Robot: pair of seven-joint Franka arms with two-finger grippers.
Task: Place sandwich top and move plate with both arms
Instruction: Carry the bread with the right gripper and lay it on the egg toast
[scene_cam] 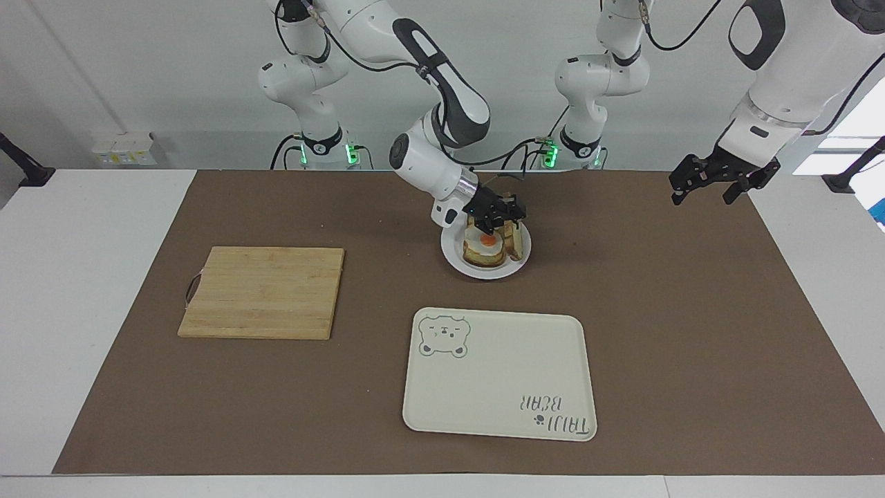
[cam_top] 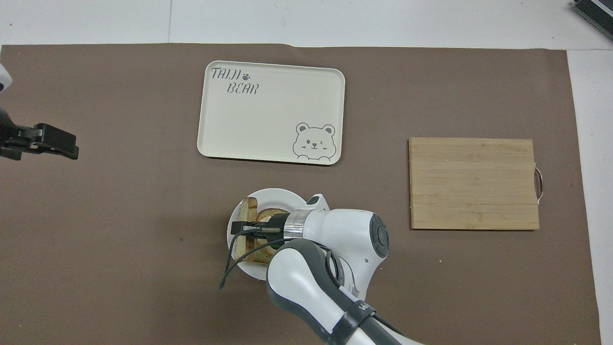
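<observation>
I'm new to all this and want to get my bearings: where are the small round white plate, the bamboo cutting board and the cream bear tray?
small round white plate [scene_cam: 523,257], facing view, bare rim
bamboo cutting board [scene_cam: 266,292], facing view, middle
cream bear tray [cam_top: 270,117], overhead view, bare middle

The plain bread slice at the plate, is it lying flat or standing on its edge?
On edge. The plain slice stands upright over the plate, beside the egg-topped slice, gripped by the right hand.

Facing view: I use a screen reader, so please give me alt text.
The right gripper is shut on the sandwich top, held on edge over the plate beside the egg-topped slice. The open left gripper waits over the mat's end.
</observation>
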